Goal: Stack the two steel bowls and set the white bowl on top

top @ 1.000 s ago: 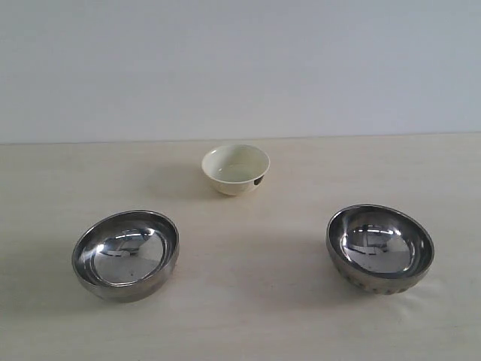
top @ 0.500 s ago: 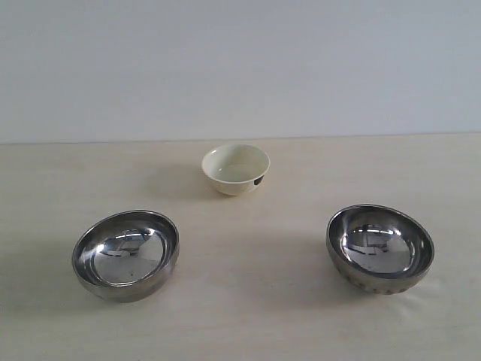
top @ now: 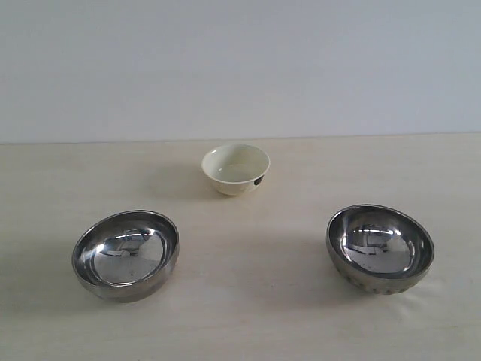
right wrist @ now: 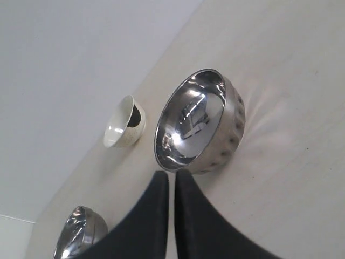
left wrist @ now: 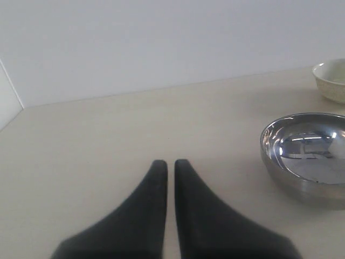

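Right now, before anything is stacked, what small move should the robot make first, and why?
Probably open the right gripper. It is shut and empty, and the dimpled steel bowl lies close ahead of it, so it cannot take the rim like this. All three bowls sit apart on the table: the plain steel bowl on the left, the white bowl behind.

Wide gap between 2 steel bowls (top: 125,254) (top: 380,248)
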`<action>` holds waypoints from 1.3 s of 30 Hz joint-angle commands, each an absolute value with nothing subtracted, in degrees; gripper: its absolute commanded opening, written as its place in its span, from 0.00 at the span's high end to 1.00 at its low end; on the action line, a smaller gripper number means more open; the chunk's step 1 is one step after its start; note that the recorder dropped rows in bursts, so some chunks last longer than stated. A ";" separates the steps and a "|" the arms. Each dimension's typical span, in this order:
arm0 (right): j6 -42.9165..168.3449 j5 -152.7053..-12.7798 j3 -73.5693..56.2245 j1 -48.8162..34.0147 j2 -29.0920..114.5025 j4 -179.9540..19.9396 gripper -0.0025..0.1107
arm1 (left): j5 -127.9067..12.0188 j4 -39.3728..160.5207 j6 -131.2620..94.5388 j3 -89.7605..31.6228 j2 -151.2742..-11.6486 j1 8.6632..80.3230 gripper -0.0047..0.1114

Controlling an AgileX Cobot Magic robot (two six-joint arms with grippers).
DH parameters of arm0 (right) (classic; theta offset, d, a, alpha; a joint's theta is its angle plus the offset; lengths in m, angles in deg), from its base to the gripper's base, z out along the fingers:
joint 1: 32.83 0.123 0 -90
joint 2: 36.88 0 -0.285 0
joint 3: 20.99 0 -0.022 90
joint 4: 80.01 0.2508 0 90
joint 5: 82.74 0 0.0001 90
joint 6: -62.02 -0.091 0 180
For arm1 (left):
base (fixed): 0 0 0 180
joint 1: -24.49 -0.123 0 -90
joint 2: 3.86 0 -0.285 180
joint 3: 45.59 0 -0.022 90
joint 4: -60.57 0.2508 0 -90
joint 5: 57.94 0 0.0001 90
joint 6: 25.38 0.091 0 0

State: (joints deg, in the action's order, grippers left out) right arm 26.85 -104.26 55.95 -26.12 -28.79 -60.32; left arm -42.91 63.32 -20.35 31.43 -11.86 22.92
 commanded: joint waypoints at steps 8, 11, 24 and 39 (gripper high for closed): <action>31.76 -97.43 56.22 -26.33 -29.09 -59.56 0.98 | -43.31 62.93 -20.91 31.62 -11.65 22.76 0.93; 46.55 -94.59 56.22 -25.24 -29.09 -51.70 0.98 | -43.31 62.93 -20.91 31.62 -11.65 22.76 0.93; 70.92 -101.83 34.23 -23.55 -12.27 -37.63 0.98 | -43.31 62.93 -20.91 31.62 -11.65 22.76 0.93; 98.66 -115.85 11.61 -19.44 26.79 -16.45 0.90 | -43.31 62.93 -20.91 31.62 -11.65 22.76 0.93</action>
State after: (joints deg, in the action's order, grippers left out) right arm 96.43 -114.70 14.65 -22.09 21.79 -17.38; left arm -42.91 63.32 -20.35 31.43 -11.86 22.92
